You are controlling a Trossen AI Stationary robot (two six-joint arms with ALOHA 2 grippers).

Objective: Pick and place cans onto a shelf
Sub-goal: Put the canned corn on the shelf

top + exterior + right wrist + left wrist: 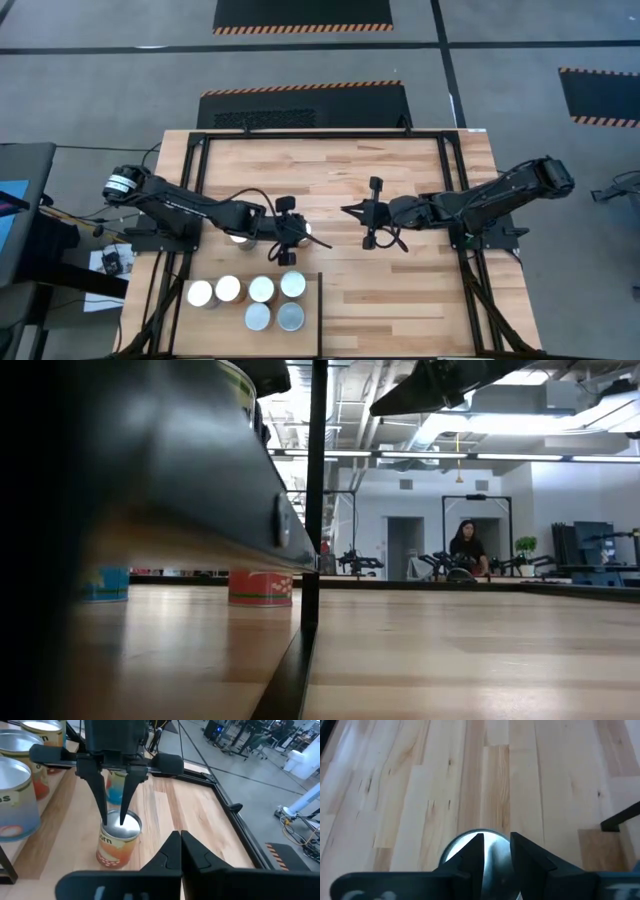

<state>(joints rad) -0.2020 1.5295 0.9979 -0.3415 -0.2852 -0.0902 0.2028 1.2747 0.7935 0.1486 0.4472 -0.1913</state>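
Note:
Six cans (250,300) stand on the pale plywood shelf (210,338) at the table's near left. An orange-labelled can (117,840) stands upright on the tabletop, also seen in the high view (306,230). My left gripper (113,819) points down right over its silvery top (465,845), fingers a little apart and within the top's width. A bluish can (115,790) stands behind it, under the left arm (243,238). My right gripper (347,211) is shut and empty over the table's middle, facing the left gripper. My left gripper's fingertips (104,817) come from above, near the top of the orange-labelled can and toward one side of it. I cannot tell whether they touch it. The can stands upright on the table.
The table's black frame rails (200,180) run along the far and side edges. The shelf is raised, and its dark edge and post (315,490) fill the left of the low view. A person (467,545) sits far off in the room behind. Bare tabletop (400,300) lies at the near right.

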